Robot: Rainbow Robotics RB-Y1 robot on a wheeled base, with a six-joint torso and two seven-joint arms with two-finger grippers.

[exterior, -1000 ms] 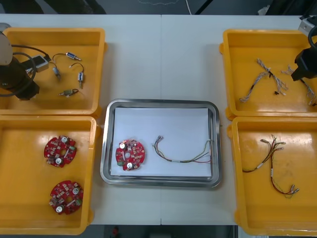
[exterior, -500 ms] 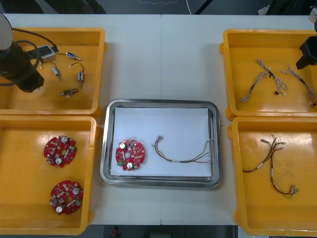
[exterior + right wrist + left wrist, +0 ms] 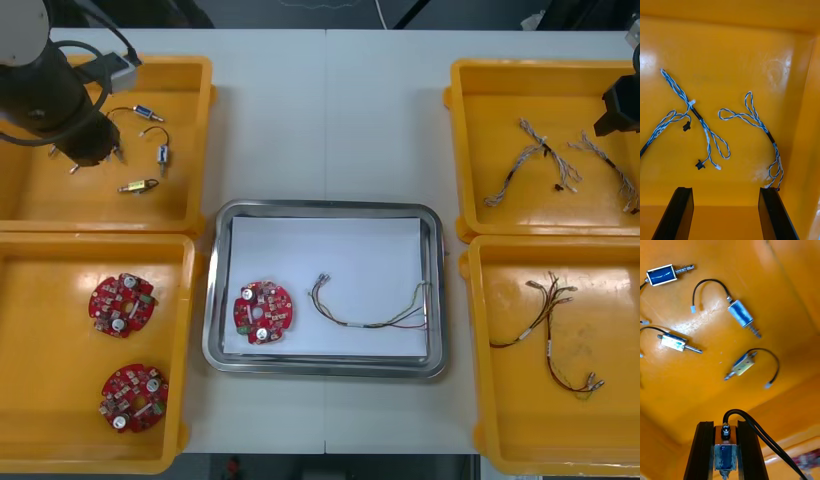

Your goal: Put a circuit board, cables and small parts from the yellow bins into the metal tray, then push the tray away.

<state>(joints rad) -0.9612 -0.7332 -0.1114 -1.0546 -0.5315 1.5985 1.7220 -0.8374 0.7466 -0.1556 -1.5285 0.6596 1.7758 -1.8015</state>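
Your left claw (image 3: pixel 725 426) grips a small part (image 3: pixel 725 457) above the far-left bin (image 3: pixel 170 65), bound for the tray (image 3: pixel 322 208); right claw (image 3: pixel 725 193) hangs open.

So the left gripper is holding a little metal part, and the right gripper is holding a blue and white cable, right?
Not quite. The left gripper does hold a small metal part, but the right gripper holds nothing. In the right wrist view its fingers stand open, short of the blue and white cables lying loose in the yellow bin.
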